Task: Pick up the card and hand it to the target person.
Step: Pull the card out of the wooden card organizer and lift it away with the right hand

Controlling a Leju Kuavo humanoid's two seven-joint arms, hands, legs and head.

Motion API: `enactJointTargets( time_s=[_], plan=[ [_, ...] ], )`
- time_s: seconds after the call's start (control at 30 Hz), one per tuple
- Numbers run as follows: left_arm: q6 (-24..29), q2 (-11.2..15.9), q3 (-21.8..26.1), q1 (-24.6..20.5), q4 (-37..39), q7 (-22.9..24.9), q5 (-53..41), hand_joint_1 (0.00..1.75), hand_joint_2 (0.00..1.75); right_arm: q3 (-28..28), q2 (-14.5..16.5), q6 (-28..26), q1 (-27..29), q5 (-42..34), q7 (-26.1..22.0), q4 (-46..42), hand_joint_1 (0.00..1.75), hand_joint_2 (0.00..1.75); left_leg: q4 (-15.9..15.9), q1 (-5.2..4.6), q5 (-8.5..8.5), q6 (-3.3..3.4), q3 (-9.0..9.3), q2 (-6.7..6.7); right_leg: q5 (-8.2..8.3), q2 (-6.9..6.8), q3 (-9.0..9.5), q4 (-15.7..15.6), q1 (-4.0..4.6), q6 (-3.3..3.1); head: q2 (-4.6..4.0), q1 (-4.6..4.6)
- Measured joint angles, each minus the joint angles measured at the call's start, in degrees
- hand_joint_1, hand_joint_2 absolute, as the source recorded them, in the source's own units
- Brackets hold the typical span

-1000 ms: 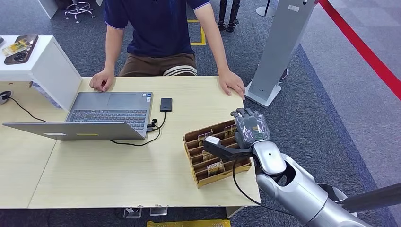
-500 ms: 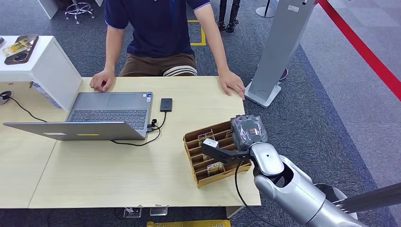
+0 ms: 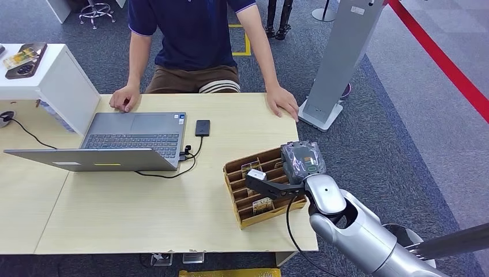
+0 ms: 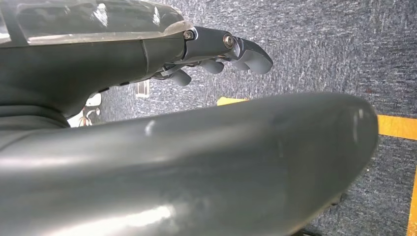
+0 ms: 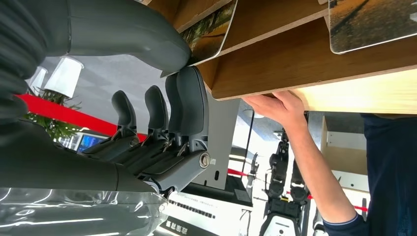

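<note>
Grey carpet surrounds the pale desk (image 3: pixel 144 213). At its wooden slotted rack (image 3: pixel 245 216), the right hand (image 3: pixel 300 161) pinches a card (image 5: pixel 211 29) between thumb and fingers (image 5: pixel 189 98). Next: lift it out toward the seated person (image 3: pixel 196 34).

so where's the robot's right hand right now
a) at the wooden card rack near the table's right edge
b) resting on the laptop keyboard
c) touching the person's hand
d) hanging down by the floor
a: in the head view the right hand is at the far right end of the wooden card rack, and the right wrist view shows its thumb and fingers at the edge of a card in a slot.
</note>
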Motion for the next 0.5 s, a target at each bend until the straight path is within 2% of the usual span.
enactJointTargets(
  time_s=[0.17, 0.3, 0.4, 0.5],
  plan=[
    [0.0, 0.0, 0.0, 0.0, 0.0, 0.0, 0.01, 0.0, 0.0, 0.03, 0.14, -0.13, 0.04, -0.47, -0.46, 0.26, 1.04, 1.75, 0.0, 0.0, 0.0, 0.0, 0.0, 0.0, 0.0, 0.0, 0.0, 0.0, 0.0, 0.0, 0.0, -0.02],
    [-0.04, 0.0, 0.0, 0.0, 0.0, 0.0, 0.0, 0.0, 0.0, 0.04, 0.34, -0.31, 0.27, -0.67, -0.54, 0.69, 0.98, 1.75, 0.0, 0.0, 0.0, 0.0, 0.0, 0.0, 0.0, 0.0, 0.0, 0.0, 0.0, 0.0, 0.0, -0.03],
    [-0.15, 0.0, 0.0, 0.0, 0.0, 0.0, -0.01, 0.0, 0.0, 0.04, 0.42, -0.37, 0.3, -0.68, -0.55, 0.87, 0.84, 1.75, 0.0, 0.0, 0.0, 0.0, 0.02, 0.0, 0.0, 0.0, 0.01, 0.0, 0.0, 0.0, 0.0, -0.03],
    [-0.3, 0.0, 0.0, 0.0, 0.0, -0.04, -0.08, 0.0, 0.0, 0.04, 0.45, -0.37, 0.36, -0.7, -0.56, 0.95, 0.81, 1.75, 0.0, 0.0, 0.0, 0.0, 0.03, 0.0, 0.0, 0.0, 0.02, 0.0, 0.0, 0.0, 0.0, -0.01]
  ],
)
